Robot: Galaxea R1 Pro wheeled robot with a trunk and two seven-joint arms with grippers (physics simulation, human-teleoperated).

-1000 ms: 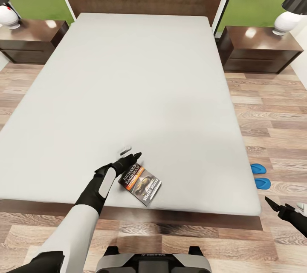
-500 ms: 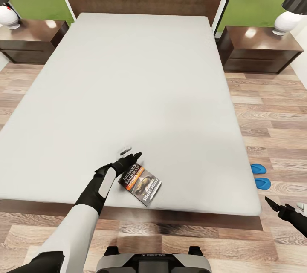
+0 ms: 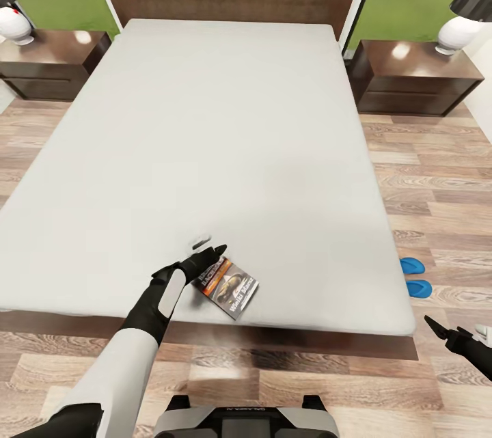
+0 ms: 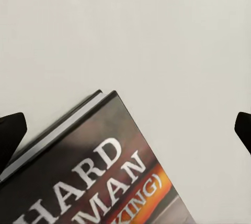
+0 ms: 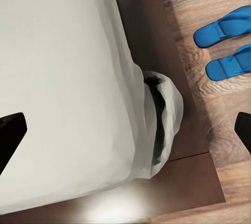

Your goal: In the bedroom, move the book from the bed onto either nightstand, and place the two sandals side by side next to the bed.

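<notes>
My left pincer [image 3: 208, 255] hangs wide open over the far corner of the book [image 3: 227, 286], which lies flat on the bed [image 3: 225, 151] close to its foot edge, the fingers straddling that corner for a pickup. My right pincer [image 3: 447, 335], also spread wide, waits low past the bed's corner, near the two sandals [image 3: 414, 276] lying side by side on the floor. Either nightstand [image 3: 410, 79] lies well apart, by the headboard.
</notes>
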